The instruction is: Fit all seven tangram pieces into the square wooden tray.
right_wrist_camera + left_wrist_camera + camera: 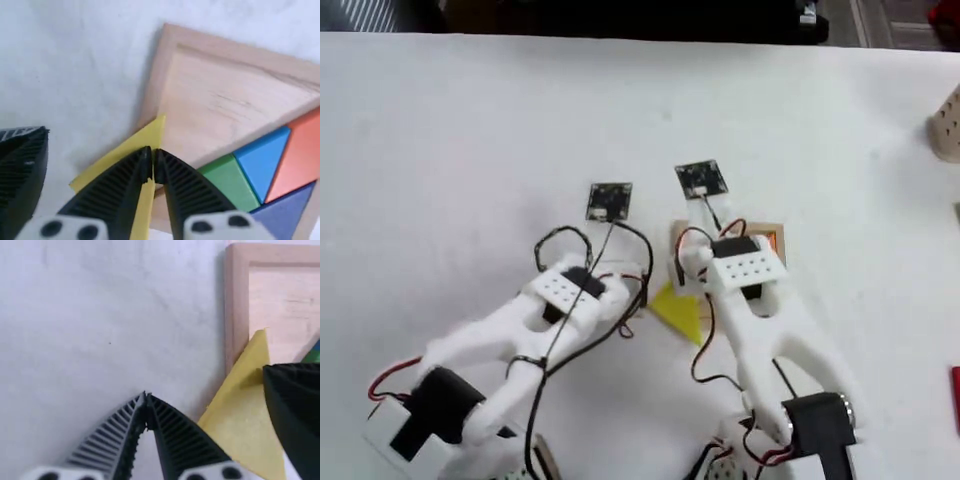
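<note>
Right pincer [152, 167] pinching the yellow triangle [152, 135], triangle tilted across the rim of the wooden tray [157, 80], left pincer [146, 407] closed and empty over the table [100, 315] just beside it, green piece [227, 177] and blue piece [262, 155] inside the tray

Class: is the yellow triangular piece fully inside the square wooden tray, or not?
Not fully: the yellow triangular piece straddles the rim of the square wooden tray, one corner inside, the rest outside.

Left gripper [146, 401]: fingers closed, tips touching. Right gripper [152, 162]: likewise closed. Left arm [500, 335] and right arm [775, 335] extend forward, side by side.
</note>
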Robot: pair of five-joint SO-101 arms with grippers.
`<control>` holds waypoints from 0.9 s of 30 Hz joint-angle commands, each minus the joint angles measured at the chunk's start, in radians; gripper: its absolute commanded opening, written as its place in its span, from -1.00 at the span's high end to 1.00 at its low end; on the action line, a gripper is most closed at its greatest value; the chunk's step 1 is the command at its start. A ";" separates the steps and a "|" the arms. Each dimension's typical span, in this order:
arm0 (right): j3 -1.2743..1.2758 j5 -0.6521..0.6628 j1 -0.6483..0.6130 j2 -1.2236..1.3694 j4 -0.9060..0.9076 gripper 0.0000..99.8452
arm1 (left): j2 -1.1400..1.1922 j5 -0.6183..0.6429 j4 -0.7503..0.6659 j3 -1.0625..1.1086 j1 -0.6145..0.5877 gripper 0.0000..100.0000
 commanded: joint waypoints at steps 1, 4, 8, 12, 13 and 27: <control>-0.043 0.002 0.012 0.064 -0.007 0.96 | -0.016 0.032 -0.044 0.002 0.088 0.95; -0.098 0.014 0.045 0.119 0.035 0.96 | 0.042 0.032 -0.087 -0.005 0.107 0.95; -0.124 0.014 0.053 0.150 0.054 0.96 | 0.059 0.032 -0.106 -0.014 0.110 0.95; -0.127 0.014 0.065 0.157 0.068 0.96 | 0.059 0.032 -0.106 -0.014 0.105 0.95; -0.132 0.014 0.074 0.160 0.074 0.96 | 0.059 0.032 -0.106 -0.014 0.104 0.95; -0.129 0.037 0.096 0.160 0.090 0.96 | 0.059 0.032 -0.107 -0.020 0.102 0.95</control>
